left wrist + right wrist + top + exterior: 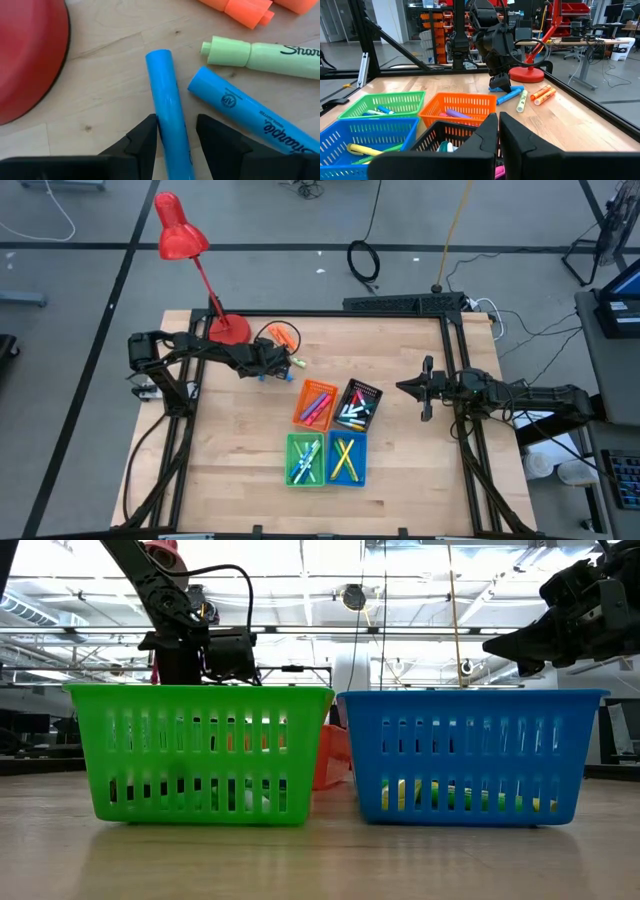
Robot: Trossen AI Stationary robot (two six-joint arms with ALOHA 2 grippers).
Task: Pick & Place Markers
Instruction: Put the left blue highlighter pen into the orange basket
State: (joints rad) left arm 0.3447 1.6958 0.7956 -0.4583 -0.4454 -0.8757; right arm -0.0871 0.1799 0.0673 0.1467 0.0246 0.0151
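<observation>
A robotics lab or industrial workshop. Seen from above, a pale wooden worktable [240, 480] framed in black metal rails stands on a grey concrete floor [90, 380] marked with dark lines; loose cables and a coiled black cable [362, 262] lie on the floor at twelve o'clock. A red desk lamp [183, 235] stands at the table's eleven o'clock corner. Across the table, the room shows a high ceiling with exposed beams and strip lights [420, 580]. Beyond the table stand orange parts bins on shelving [431, 31], workbenches, and a red tool cabinet [575, 9].
</observation>
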